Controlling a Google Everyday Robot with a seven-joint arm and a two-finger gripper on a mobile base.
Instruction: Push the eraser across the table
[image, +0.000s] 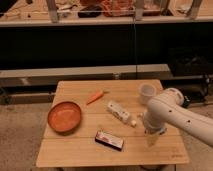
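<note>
Approaching is judged to be the step in hand; contact is not yet made. Nearest the camera, the eraser (109, 140) lies flat on the front planks of the table (70, 156), a little left of centre and slightly askew. To its right, on the same front strip and apart from it, the gripper (151, 139) hangs well above the wood, pointing down from the white arm (172, 112). Its fingers stand spread wide and hold nothing. Bare planks lie between gripper and eraser.

Next move, as judged: bring the gripper to the level of the eraser's side, close the gap leftward, and meet the right-hand end squarely so the block slides rather than pivots.

Count, front to back:
- one eraser
- one gripper on one arm
- one orange bowl (64, 116) at the left
- one white tube (120, 112) lying mid-table, near the arm
- one carrot (95, 96)
- one white cup (147, 91) at the far right

Beyond the table stands dark shelving (100, 72), its clutter too unclear to count.
</note>
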